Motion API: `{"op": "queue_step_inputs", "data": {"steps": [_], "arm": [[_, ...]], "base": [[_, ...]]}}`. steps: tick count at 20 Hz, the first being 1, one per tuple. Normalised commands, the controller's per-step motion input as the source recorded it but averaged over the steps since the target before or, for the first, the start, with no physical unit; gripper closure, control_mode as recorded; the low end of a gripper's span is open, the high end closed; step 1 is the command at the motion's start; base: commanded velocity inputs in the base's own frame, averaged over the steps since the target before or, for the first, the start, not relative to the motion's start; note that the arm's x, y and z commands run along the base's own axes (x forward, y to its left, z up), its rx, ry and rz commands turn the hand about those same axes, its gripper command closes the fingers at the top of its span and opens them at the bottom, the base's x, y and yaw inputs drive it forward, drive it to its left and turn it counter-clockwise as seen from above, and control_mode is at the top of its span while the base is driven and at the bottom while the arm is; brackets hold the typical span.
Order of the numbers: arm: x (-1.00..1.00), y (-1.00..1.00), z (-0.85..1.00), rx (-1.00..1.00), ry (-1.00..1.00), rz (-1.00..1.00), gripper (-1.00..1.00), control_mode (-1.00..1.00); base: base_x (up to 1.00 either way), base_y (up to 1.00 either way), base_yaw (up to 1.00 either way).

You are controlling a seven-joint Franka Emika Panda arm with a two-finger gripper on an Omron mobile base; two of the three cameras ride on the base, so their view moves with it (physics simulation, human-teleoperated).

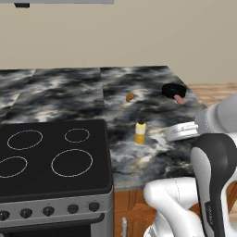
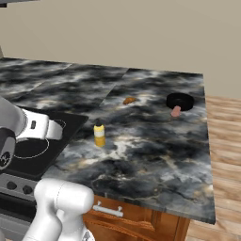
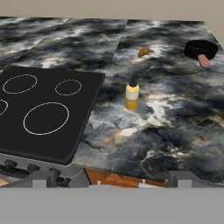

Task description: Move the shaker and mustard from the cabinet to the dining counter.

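Observation:
The mustard (image 1: 140, 132) (image 2: 99, 134) (image 3: 132, 96), a small yellow squeeze bottle with a dark cap, stands upright on the dining counter (image 1: 143, 83) (image 2: 155, 146) (image 3: 183, 113), a dark marbled slab just right of the cooktop. My gripper (image 3: 113, 178) is open, its two dark fingertips (image 3: 43, 177) set wide apart with nothing between them. It hangs above the counter's front edge, well short of the mustard and looking down at it. The shaker is out of view.
A black cooktop (image 1: 51, 157) (image 3: 43, 109) with knobs along its front lies left of the mustard. A black pan (image 1: 174, 90) (image 2: 180, 101) with a pinkish handle sits at the far right. A small brown lump (image 1: 130, 97) (image 3: 143, 52) lies behind the bottle. Wooden floor (image 2: 226, 141) begins past the counter's right edge.

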Motion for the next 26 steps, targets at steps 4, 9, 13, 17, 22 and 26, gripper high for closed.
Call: {"op": "queue_step_inputs", "data": {"steps": [4,9,13,17,22,26], "arm": [[0.0,0.03,0.0,0.0,0.0,-0.02,-1.0,-1.0],[0.0,0.0,0.0,0.0,0.0,0.0,-1.0,-1.0],[0.0,0.0,-0.01,0.0,0.0,0.0,-1.0,-1.0],[0.0,0.0,0.0,0.0,0.0,0.0,-1.0,1.0],[0.0,0.0,0.0,0.0,0.0,0.0,-1.0,1.0],[0.0,0.0,0.0,0.0,0.0,0.0,-1.0,1.0]], "base": [[0.0,0.0,0.0],[0.0,0.0,0.0],[0.0,0.0,0.0],[-0.37,-0.19,-0.02],[-0.75,-0.53,-0.39],[-0.38,-0.92,-0.56]]}}
